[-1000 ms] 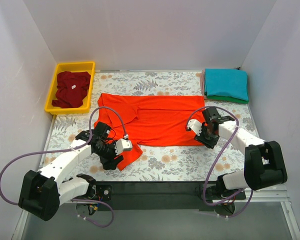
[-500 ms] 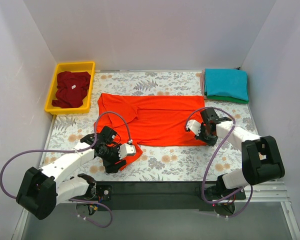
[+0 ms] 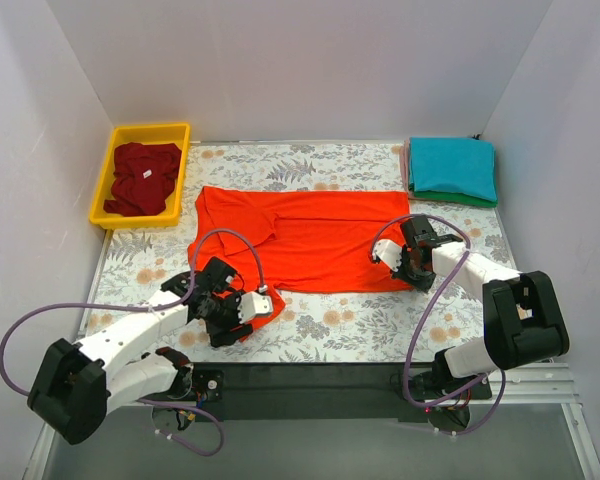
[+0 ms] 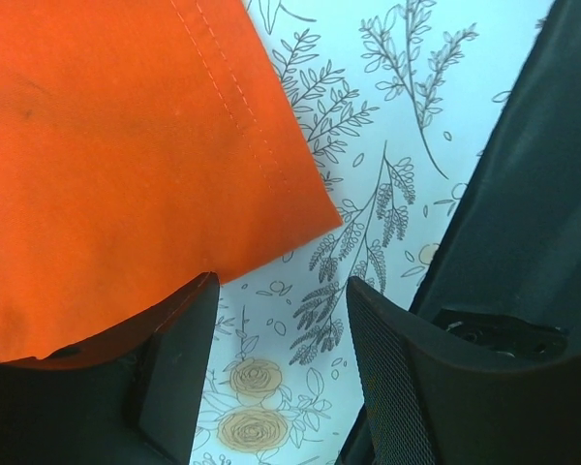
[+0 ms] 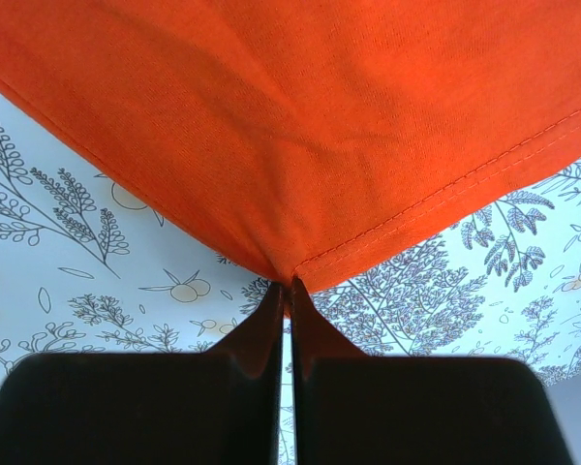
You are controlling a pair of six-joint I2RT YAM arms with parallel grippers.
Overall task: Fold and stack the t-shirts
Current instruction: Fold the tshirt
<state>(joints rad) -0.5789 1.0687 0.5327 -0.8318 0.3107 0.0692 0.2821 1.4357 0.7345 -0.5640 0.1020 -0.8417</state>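
The orange-red t-shirt (image 3: pixel 310 238) lies spread flat mid-table. My right gripper (image 3: pixel 412 274) is at its near right corner, and in the right wrist view the gripper (image 5: pixel 289 283) is shut on that hemmed corner (image 5: pixel 368 194). My left gripper (image 3: pixel 246 308) is over the shirt's near left sleeve. In the left wrist view it (image 4: pixel 281 325) is open, with the orange cloth edge (image 4: pixel 126 174) just beyond the left finger (image 4: pixel 179 368) and only table cloth between the jaws. A maroon shirt (image 3: pixel 140 178) lies crumpled in the bin. A folded teal shirt (image 3: pixel 452 166) sits on a folded green one (image 3: pixel 462 199) at the back right.
The yellow bin (image 3: pixel 180 160) stands at the back left. The floral table cloth (image 3: pixel 340 320) covers the table; its black near edge (image 4: pixel 533 194) shows in the left wrist view. Purple cables loop beside both arms. White walls close in three sides.
My left gripper has barely moved over the sleeve. My right gripper has shifted slightly and closed on the corner.
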